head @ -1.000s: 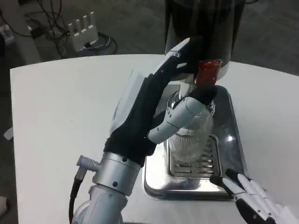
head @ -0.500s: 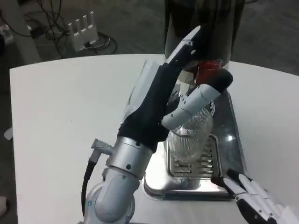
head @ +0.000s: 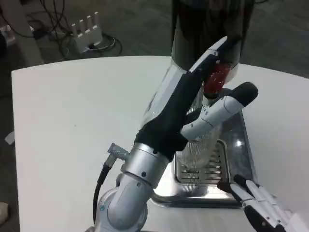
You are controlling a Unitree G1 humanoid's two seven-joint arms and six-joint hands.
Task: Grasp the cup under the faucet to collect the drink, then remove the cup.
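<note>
We see a clear ribbed plastic cup [head: 203, 154] standing upright on the slotted grate of a shiny rectangular metal drip tray [head: 240, 145], which sits on the white surface [head: 72, 121]. The cup's walls are see-through with fine vertical ridges; whether any drink is inside we cannot tell. Straight up at 12 o'clock from the cup is the red faucet handle [head: 218, 77] on the front of a tall dark cylindrical drink dispenser [head: 207, 24].

Our left hand [head: 193, 101] lies above the cup, toward 11 o'clock of it, with its fingers stretched apart: the long ones reach up toward the red handle, and one black-tipped finger [head: 231, 101] angles out to 1 o'clock over the cup's rim. It grips nothing that we can make out, and the cup stands free below it.

Our right hand [head: 263, 208] rests at 5 o'clock from the cup, by the tray's near corner, fingers extended and loosely apart, holding nothing.
</note>
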